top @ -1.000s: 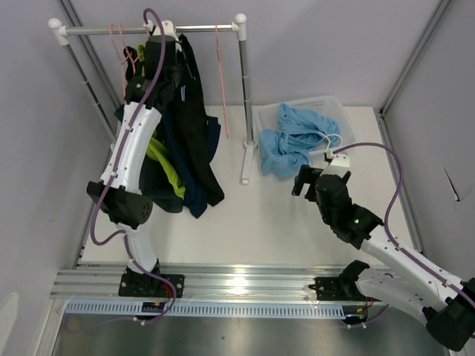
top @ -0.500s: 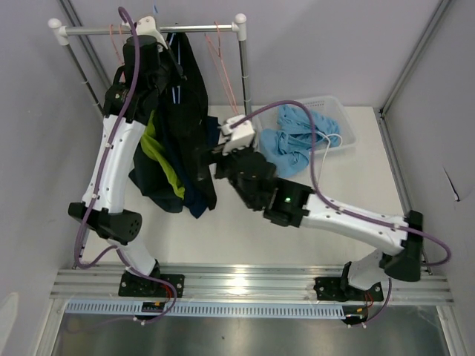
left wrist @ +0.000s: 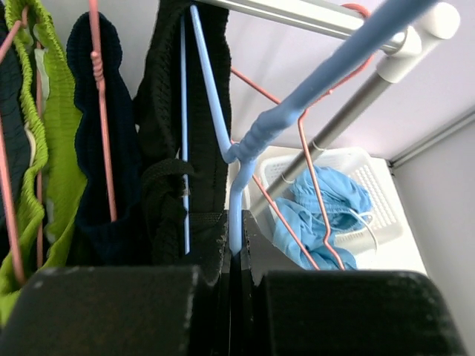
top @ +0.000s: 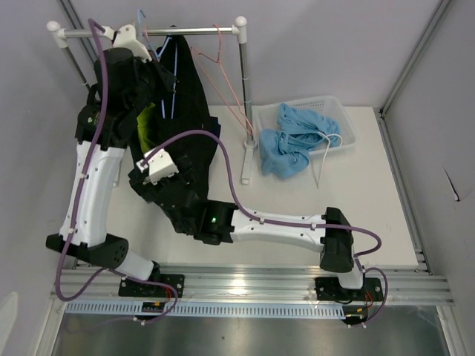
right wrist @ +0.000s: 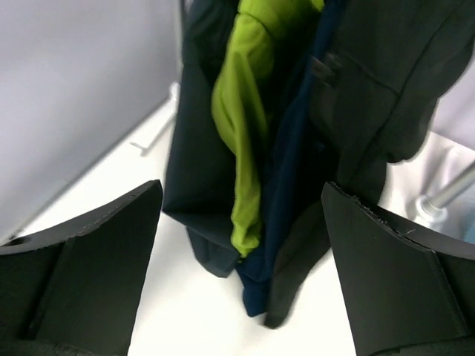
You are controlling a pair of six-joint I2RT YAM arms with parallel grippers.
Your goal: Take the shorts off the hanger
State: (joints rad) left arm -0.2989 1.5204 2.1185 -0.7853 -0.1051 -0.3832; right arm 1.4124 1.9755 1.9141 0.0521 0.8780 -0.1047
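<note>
Black shorts (top: 189, 111) hang on a light blue hanger (left wrist: 223, 111) off the rail (top: 200, 30). My left gripper (left wrist: 236, 256) is shut on that hanger's wire just below its twisted neck; it also shows in the top view (top: 152, 63). Lime green shorts (left wrist: 52, 148) and navy shorts (left wrist: 93, 111) hang beside them on pink hangers. My right gripper (right wrist: 243, 189) is open, low in front of the hanging bunch: dark blue-green (right wrist: 200, 185), lime (right wrist: 249, 133), navy (right wrist: 293, 208), black (right wrist: 371, 96). It touches none of them. Light blue shorts (top: 293, 141) lie in the basket.
A white basket (top: 338, 111) stands at the back right of the table. Empty pink hangers (top: 223, 67) hang at the rail's right end by the stand's upright post (top: 245, 96). Grey walls close in the left, back and right sides.
My right arm has swung from the basket across to the left, under the hanging shorts. My left arm has shifted left with the blue hanger.
</note>
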